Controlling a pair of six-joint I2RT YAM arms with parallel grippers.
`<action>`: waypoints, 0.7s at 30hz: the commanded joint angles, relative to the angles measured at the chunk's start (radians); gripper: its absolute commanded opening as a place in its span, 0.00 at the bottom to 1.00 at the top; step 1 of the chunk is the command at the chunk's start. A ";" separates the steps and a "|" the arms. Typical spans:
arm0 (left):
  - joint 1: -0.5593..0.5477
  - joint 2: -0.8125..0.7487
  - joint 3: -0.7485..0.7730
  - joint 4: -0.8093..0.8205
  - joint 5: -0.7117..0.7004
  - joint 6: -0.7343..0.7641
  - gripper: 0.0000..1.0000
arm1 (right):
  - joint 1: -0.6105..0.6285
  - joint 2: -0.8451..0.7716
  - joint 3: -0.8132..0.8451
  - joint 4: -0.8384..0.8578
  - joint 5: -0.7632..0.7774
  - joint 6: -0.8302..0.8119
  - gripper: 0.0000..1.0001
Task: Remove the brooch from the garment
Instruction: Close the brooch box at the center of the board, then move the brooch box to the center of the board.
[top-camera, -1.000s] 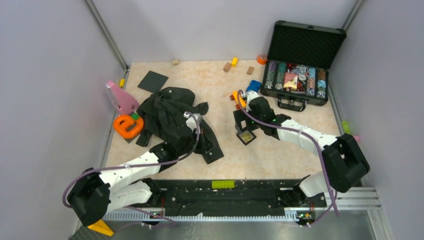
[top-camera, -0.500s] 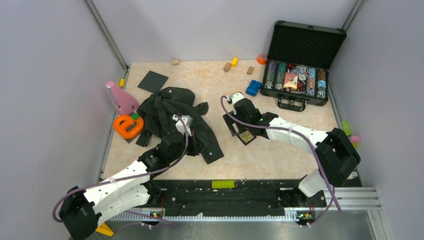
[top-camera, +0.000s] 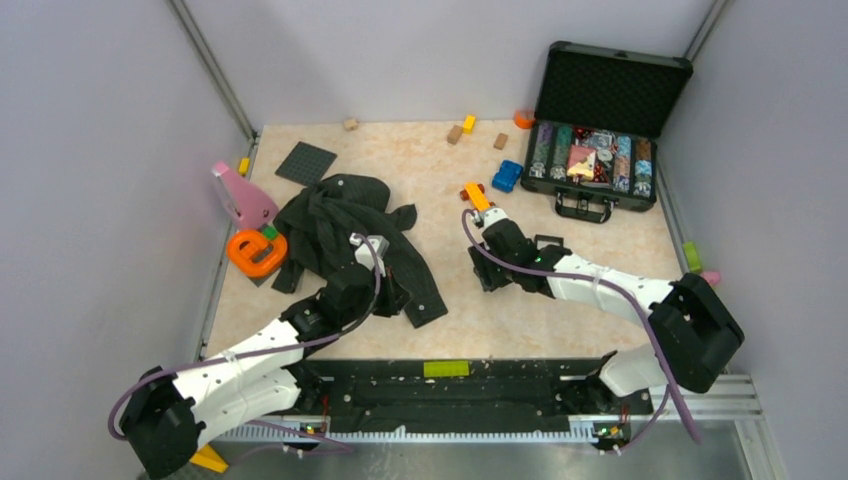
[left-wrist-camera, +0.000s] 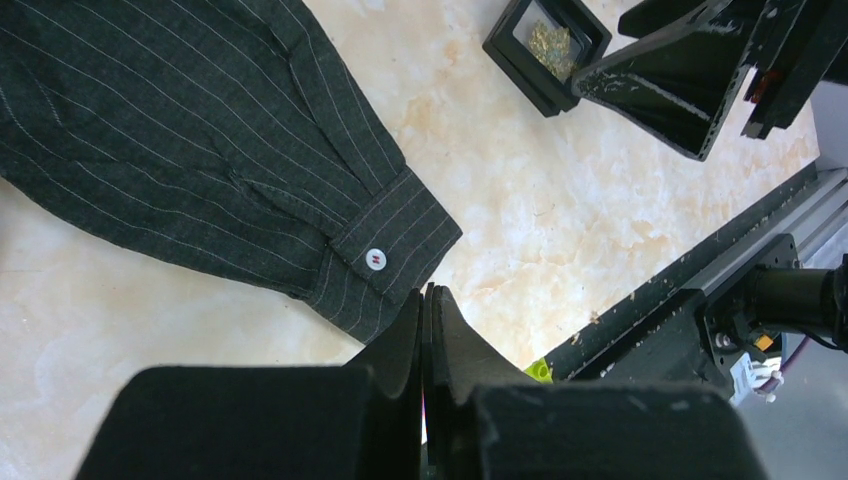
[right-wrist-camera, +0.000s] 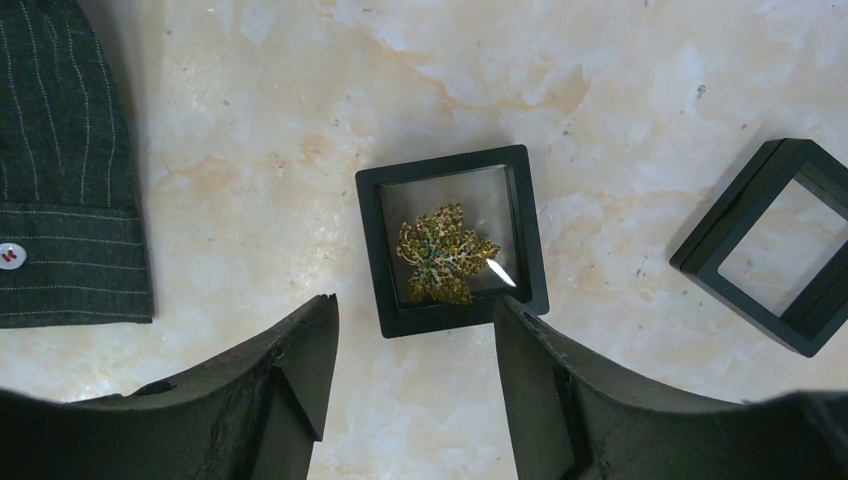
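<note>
The brooch (right-wrist-camera: 445, 255), gold with green specks, lies inside a small black square box (right-wrist-camera: 390, 245) on the table, apart from the garment. My right gripper (right-wrist-camera: 412, 310) is open and empty just above the box's near edge, one finger on each side. In the top view the right gripper (top-camera: 495, 275) hides the box. The garment (top-camera: 335, 215), a dark pinstriped shirt, lies crumpled at left; its buttoned cuff (left-wrist-camera: 390, 250) is just ahead of my left gripper (left-wrist-camera: 425, 295), which is shut and empty. The box with the brooch (left-wrist-camera: 548, 40) also shows in the left wrist view.
A second black box frame (right-wrist-camera: 780, 245) lies right of the brooch box. An open case of chips (top-camera: 600, 150) stands back right. A blue block (top-camera: 507, 176), orange toy (top-camera: 478, 197), orange ring (top-camera: 255, 250), pink piece (top-camera: 243, 195) and dark baseplate (top-camera: 305, 162) surround the shirt.
My right gripper has moved nearer and now covers the brooch box in the top view. My left gripper has drawn back a little to the left over the shirt.
</note>
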 joint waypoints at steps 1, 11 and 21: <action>0.001 0.006 0.004 0.035 0.042 -0.006 0.00 | 0.012 -0.063 0.018 0.021 -0.017 0.031 0.60; 0.001 -0.021 -0.006 0.017 0.013 -0.010 0.00 | 0.142 -0.098 -0.063 0.018 -0.062 0.188 0.45; 0.001 -0.113 -0.018 -0.065 -0.154 -0.015 0.06 | 0.153 0.085 -0.072 0.104 0.034 0.231 0.32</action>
